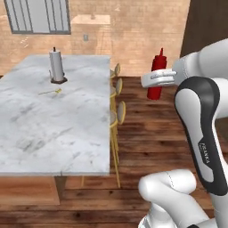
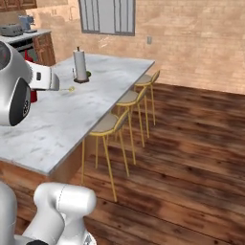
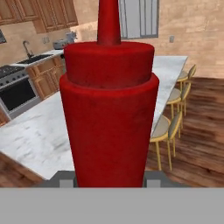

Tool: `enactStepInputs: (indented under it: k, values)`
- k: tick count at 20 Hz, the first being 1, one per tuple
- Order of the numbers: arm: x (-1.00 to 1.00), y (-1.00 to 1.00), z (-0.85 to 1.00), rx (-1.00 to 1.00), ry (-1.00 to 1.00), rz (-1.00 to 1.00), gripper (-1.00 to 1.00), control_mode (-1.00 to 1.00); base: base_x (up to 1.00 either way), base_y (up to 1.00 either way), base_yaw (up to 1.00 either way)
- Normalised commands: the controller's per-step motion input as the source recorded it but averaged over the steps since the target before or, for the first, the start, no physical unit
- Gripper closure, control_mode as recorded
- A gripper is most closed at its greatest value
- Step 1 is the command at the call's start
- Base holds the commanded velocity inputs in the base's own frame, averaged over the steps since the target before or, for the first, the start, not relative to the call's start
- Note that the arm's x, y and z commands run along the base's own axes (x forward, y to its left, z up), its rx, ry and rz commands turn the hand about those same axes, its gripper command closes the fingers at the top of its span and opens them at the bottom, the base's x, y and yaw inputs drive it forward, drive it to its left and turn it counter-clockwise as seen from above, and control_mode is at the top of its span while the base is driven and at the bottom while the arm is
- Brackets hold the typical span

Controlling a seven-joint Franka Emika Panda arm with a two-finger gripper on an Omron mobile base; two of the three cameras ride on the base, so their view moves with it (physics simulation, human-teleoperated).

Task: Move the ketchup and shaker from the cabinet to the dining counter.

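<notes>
White two-finger gripper (image 1: 153,80) clamps narrowly on the slim, matte red plastic ketchup bottle (image 1: 156,75), upright, tapered nozzle pointing up; veined marble dining counter (image 1: 53,116) lies left.

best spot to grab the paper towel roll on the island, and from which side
Judging by its pose, grip the paper towel roll across its white mid-body, coming in level from the stool side. It stands upright on a dark base, with a thin post on top that hinders a top-down grab.
</notes>
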Motion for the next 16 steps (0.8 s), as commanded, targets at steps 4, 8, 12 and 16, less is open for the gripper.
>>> enactStepInputs:
  k: [4, 8, 12, 16]
  values:
    - [0.00, 0.00, 0.00, 0.00, 0.00, 0.00, 1.00, 1.00, 0.39, -0.40, 0.36]
    - [0.00, 0.00, 0.00, 0.00, 0.00, 0.00, 1.00, 1.00, 0.38, -0.42, 0.35]
    - [0.00, 0.00, 0.00, 0.00, 0.00, 0.00, 1.00, 1.00, 0.30, -0.59, 0.21]
    - [0.00, 0.00, 0.00, 0.00, 0.00, 0.00, 1.00, 1.00, 0.25, -0.66, 0.16]
